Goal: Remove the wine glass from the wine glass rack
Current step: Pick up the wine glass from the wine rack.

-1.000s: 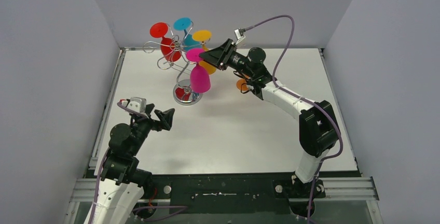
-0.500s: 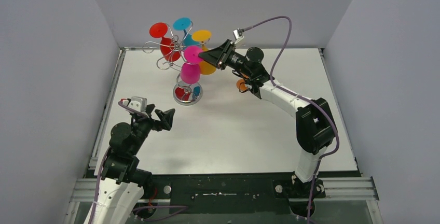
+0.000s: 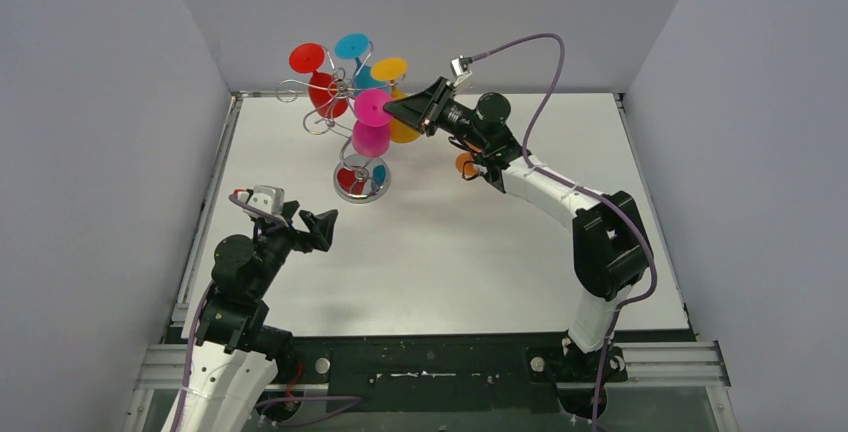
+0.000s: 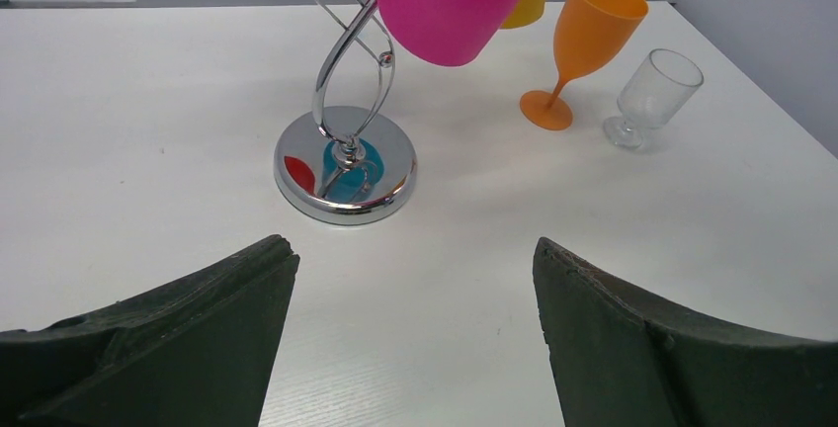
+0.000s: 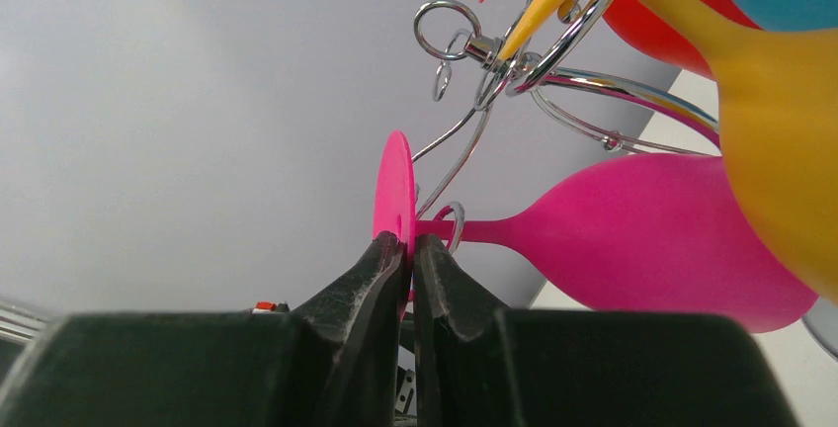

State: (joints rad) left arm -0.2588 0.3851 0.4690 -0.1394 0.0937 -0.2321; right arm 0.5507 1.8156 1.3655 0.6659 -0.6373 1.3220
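The pink wine glass (image 3: 370,137) hung bowl-down from a curled arm of the wine glass rack (image 3: 360,185), on the side of the rack facing the right arm. Its bowl was beside the rack's twisted stem. The right hand (image 5: 410,249) was pressed together on the rim of that glass's foot disc, pinching it. A red glass (image 3: 325,97), a blue glass (image 3: 351,46) and a yellow glass (image 3: 389,68) hung from the rack's other arms. The left hand (image 4: 412,249) hovered well above the counter in front of the rack's base, fingers spread wide, holding nothing. An orange wine glass (image 4: 583,46) and a clear glass (image 4: 652,99) stood upright on the counter (image 3: 450,252) to the right of the rack, near each other.
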